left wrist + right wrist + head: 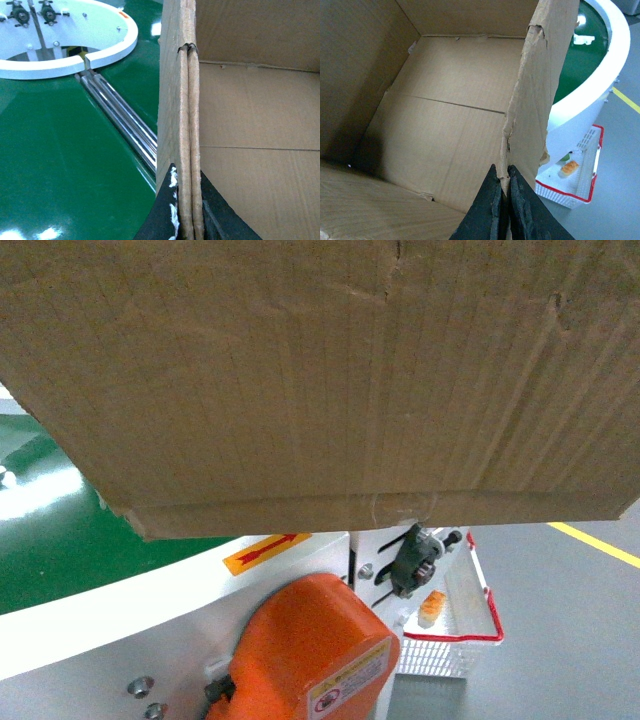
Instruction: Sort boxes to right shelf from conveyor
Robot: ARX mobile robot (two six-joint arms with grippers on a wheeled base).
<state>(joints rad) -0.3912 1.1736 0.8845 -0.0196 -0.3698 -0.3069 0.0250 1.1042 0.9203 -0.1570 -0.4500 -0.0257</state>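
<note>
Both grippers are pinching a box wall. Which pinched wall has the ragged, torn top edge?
The right gripper's wall: its edge on the cardboard box is jagged and notched. The left gripper pinches a straight, even edge.

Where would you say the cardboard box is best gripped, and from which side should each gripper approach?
By its two opposite upright walls, from above over the open top. The cardboard box is empty and open-topped, so a thin wall edge fits between the jaws. The left gripper pinches the doubled wall on its side; the right gripper pinches the ragged torn wall opposite.
</note>
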